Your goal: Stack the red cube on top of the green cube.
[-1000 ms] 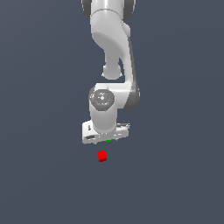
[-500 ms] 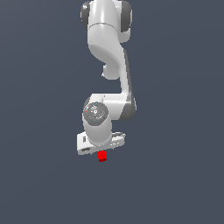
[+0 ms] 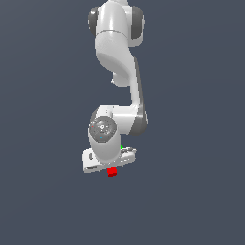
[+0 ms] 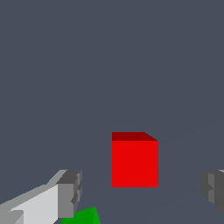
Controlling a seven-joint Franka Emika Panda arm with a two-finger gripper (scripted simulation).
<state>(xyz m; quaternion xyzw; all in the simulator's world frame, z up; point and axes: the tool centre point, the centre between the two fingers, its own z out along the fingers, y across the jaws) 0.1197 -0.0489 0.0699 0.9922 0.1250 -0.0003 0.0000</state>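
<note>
In the wrist view the two grey-tipped fingers (image 4: 69, 194) of the white robot gripper (image 4: 140, 192) stand wide apart, with nothing between their pads in contact: the jaws are spread and hold nothing. The tiny plain bright-red cube (image 4: 134, 162) sits in the gap between them, closer to the finger near the green piece yet clear of both, resting on the flat dark grey floor (image 4: 109, 65). Just beside that same finger, at about seven o'clock from the red cube, a corner of the tiny bright-green cube (image 4: 83, 216) shows, mostly cut off by the picture's edge.

In the exterior view the gripper (image 3: 111, 165) hangs low under the white jointed arm (image 3: 117, 57). The red cube (image 3: 112, 172) peeks out at six o'clock of the hand, and a sliver of the green cube (image 3: 122, 148) shows at about one o'clock from it, behind the hand.
</note>
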